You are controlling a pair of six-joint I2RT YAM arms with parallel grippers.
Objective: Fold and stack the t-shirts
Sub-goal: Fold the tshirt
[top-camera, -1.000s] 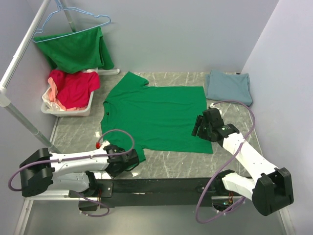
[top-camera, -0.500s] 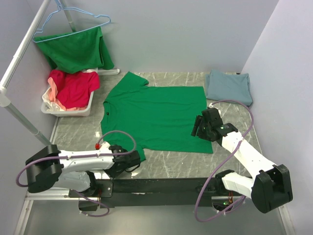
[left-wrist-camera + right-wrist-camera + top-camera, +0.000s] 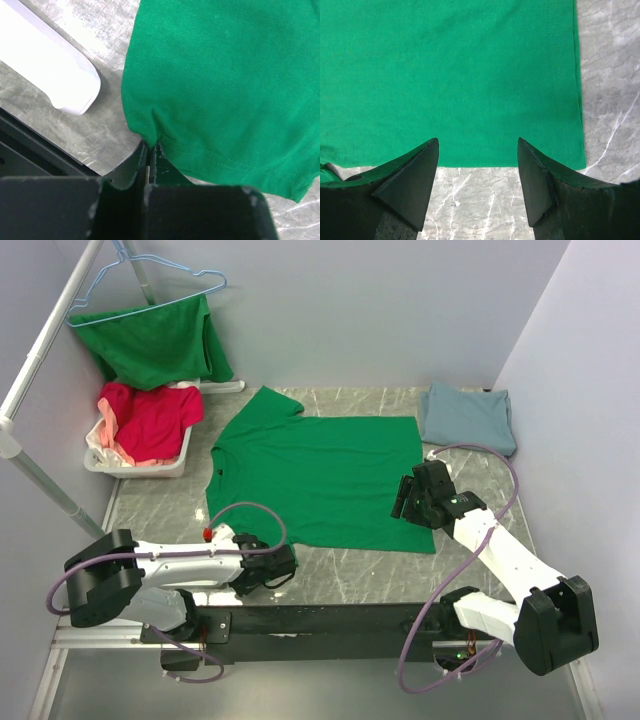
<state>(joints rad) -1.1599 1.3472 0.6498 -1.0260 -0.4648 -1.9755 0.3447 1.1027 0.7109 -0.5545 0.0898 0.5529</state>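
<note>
A bright green t-shirt (image 3: pixel 320 475) lies spread flat in the middle of the marble table. My left gripper (image 3: pixel 288 560) is low at its near-left sleeve. In the left wrist view the jaws (image 3: pixel 150 146) are shut on the puckered corner of that sleeve (image 3: pixel 220 75). My right gripper (image 3: pixel 404 504) hovers at the shirt's near-right side. Its fingers (image 3: pixel 420 170) stand wide open over the cloth's edge (image 3: pixel 470 90), with bare marble between them. A folded blue-grey t-shirt (image 3: pixel 468 417) rests at the back right.
A white basket (image 3: pixel 132 468) at the left holds red and pink shirts (image 3: pixel 150 420). Another green shirt (image 3: pixel 155 340) hangs on a hanger from a metal rack (image 3: pixel 40 360). A black rail (image 3: pixel 330 618) runs along the front edge. Walls close in on three sides.
My left gripper has shifted slightly at the sleeve corner and shut on it. The right arm has not moved.
</note>
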